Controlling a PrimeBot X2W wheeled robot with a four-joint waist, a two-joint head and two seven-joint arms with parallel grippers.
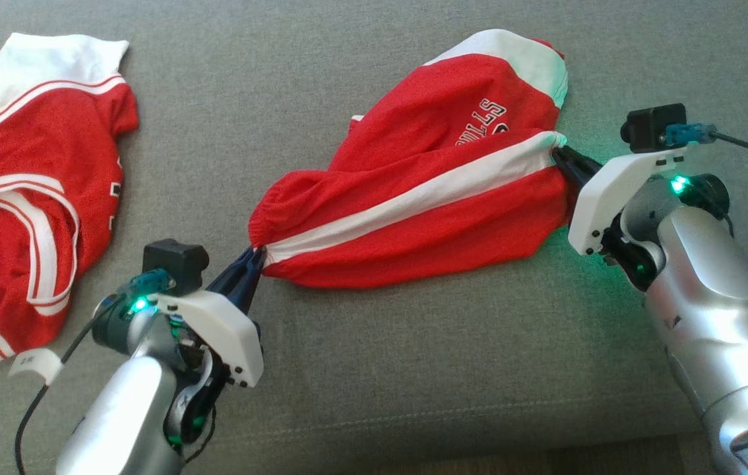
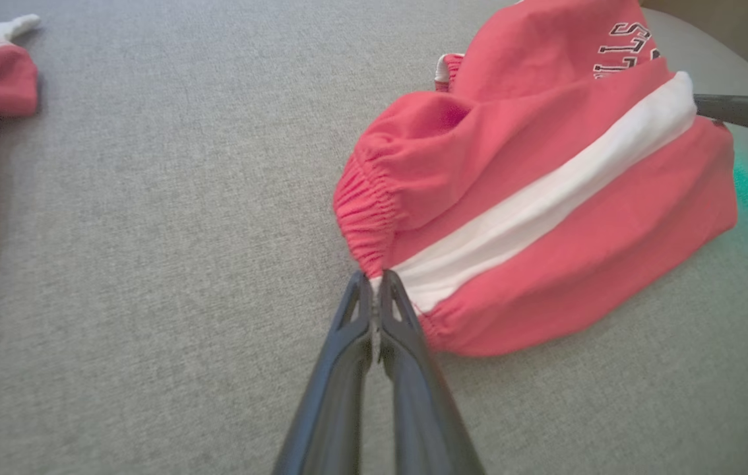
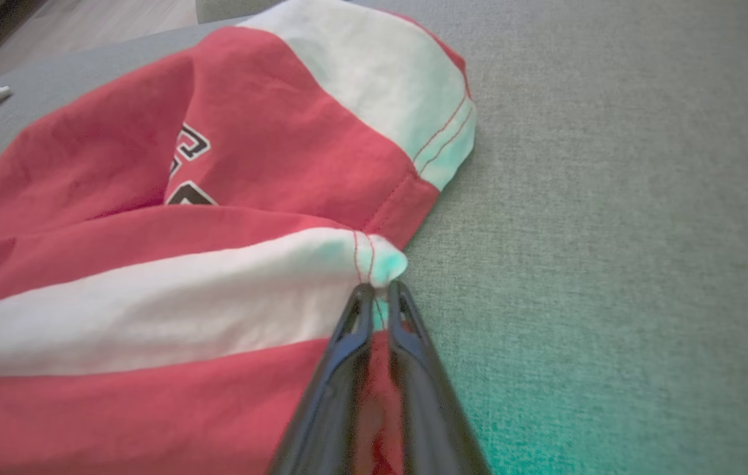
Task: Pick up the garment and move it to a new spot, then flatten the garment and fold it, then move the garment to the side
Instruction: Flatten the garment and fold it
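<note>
The garment (image 1: pixel 427 198) lies mid-sofa (image 1: pixel 374 382). My left jaws are closed on its gathered waistband at 8 o'clock, and my right jaws pinch the white stripe's hem at 2 o'clock. I judge this lets me stretch it flat.

Grey upholstered surface (image 1: pixel 374 369): red-white shorts (image 1: pixel 440 198) centre, red jersey (image 1: pixel 31 198) left

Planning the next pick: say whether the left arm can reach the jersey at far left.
Probably not yet: the left gripper is clamped on the shorts; only bare cushion separates it from the jersey.
</note>
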